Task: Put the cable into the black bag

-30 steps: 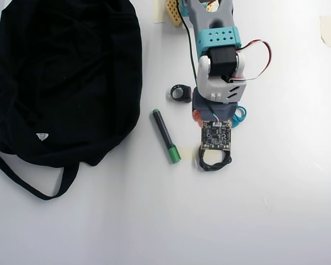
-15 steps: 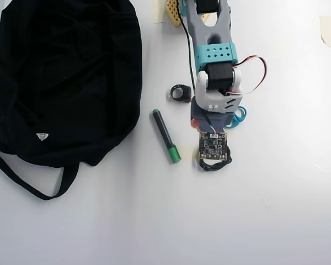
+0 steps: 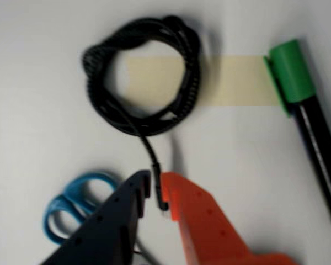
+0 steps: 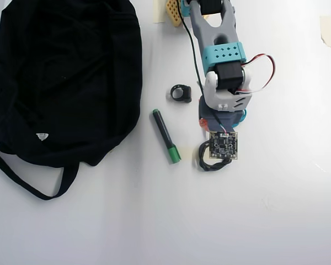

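Jaws closed above straight tail of cable (image 3: 143,77); coil lies just ahead, black bag (image 4: 60,77) well apart.

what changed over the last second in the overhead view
The arm swung slightly to the right in the overhead view, so more of the cable loop shows left of the wrist camera board. In the wrist view the gripper is shut above the cable's straight end. The black bag, marker and small black ring stayed put.

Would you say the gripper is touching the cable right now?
Not touching. In the wrist view, the gripper has its two fingers closed above the straight tail of the cable.
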Controlling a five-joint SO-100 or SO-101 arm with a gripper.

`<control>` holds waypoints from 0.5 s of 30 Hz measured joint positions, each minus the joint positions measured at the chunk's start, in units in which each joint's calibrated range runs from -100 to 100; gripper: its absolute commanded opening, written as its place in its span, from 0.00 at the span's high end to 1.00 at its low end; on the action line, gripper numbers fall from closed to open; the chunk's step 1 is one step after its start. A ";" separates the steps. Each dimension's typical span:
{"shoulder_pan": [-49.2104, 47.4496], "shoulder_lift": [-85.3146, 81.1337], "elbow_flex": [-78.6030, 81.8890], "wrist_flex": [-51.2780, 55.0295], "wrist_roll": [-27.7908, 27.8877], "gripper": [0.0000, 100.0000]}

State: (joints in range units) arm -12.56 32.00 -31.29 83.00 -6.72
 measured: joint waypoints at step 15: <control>-1.69 10.71 -13.36 0.09 -6.25 0.95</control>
State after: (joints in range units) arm -14.25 42.71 -44.65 83.08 -12.97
